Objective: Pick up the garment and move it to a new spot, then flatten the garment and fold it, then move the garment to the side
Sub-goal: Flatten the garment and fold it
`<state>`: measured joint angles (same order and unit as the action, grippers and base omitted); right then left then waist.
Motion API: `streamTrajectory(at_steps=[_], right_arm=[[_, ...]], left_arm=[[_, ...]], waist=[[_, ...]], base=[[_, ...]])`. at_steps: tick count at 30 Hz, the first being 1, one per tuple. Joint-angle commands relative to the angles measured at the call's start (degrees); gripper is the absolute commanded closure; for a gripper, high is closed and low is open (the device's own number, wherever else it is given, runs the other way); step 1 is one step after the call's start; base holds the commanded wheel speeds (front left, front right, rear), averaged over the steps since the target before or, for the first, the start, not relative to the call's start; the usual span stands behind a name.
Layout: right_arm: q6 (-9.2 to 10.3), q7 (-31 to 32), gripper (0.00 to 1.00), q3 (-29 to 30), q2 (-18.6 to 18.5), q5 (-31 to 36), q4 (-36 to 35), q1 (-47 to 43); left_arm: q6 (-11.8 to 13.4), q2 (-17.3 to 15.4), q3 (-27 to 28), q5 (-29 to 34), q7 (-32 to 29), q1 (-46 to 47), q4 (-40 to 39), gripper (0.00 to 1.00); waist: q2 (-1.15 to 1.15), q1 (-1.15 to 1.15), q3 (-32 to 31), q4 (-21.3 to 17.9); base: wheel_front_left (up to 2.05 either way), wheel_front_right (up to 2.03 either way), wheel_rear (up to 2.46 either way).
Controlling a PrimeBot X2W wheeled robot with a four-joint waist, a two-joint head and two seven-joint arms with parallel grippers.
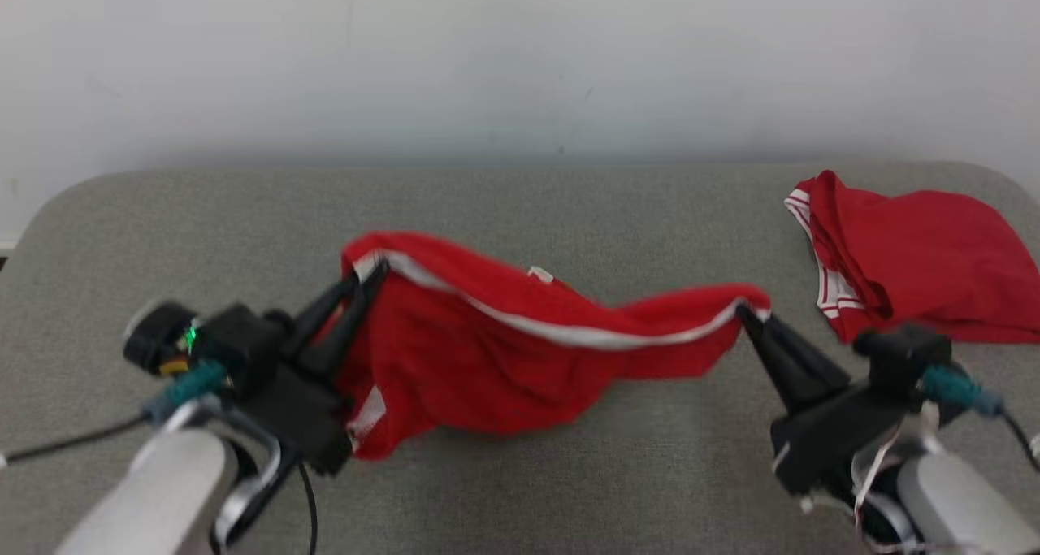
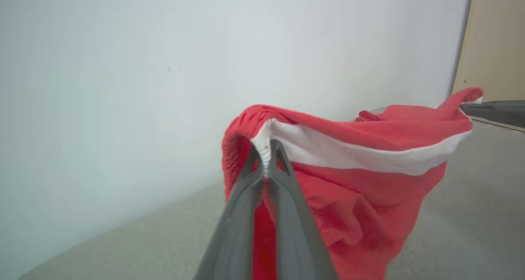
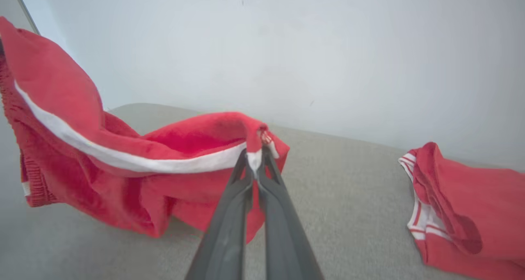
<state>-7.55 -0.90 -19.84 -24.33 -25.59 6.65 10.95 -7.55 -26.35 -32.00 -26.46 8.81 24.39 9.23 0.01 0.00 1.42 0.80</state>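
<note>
— Grey padded table (image 1: 569, 214), pale wall (image 1: 520, 51) behind. What do you have?
— Item one: red garment (image 1: 487, 352), white-banded, strung mid-table, lower folds hanging above it. Item two: second red garment (image 1: 926, 254), far right. Your left gripper (image 1: 370, 275) and right gripper (image 1: 742, 311) each pinch an end.

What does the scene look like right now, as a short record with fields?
left gripper: shut on the garment at one end of its white-striped edge
right gripper: shut on the other end of that edge
garment: red, stretched between the two, middle sagging
table: grey, padded
other cloth: red, folded at the table's far right, apart from both arms
</note>
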Motion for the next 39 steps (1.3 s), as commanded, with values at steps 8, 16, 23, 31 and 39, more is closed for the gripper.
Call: streamTrajectory(at_steps=[8,16,23,31,39], right_arm=[[0.16,7.18,1.0,4.12,1.82,-13.81,5.88,28.85],[0.14,11.82,1.0,4.67,4.5,-19.02,18.62,57.63],[0.14,9.85,1.0,4.26,5.24,-17.52,29.92,76.35],[0.15,7.67,1.0,3.23,4.01,-16.98,36.17,83.84],[0.14,5.27,1.0,0.75,2.94,-18.97,38.84,84.2]], left_arm=[[0.13,-6.38,-6.02,-17.72,-7.62,30.71,2.2,1.0],[0.13,-7.22,-13.06,-32.29,-11.99,55.37,8.95,1.0],[0.13,-6.58,-17.14,-37.91,-10.22,72.75,17.05,1.0],[0.13,-6.32,-20.96,-42.26,-8.45,80.75,21.07,1.0],[0.13,-6.45,-26.94,-46.31,-5.23,82.13,21.66,1.0]], waist=[[-0.01,0.0,13.63,-2.8],[-0.01,0.0,22.27,-4.79],[-0.01,0.0,27.1,-6.81],[-0.01,0.0,28.82,-7.5],[-0.01,0.0,29.43,-7.08]], base=[[0.0,0.0,0.0],[0.0,0.0,0.0],[0.0,0.0,0.0],[0.0,0.0,0.0],[0.0,0.0,0.0]])
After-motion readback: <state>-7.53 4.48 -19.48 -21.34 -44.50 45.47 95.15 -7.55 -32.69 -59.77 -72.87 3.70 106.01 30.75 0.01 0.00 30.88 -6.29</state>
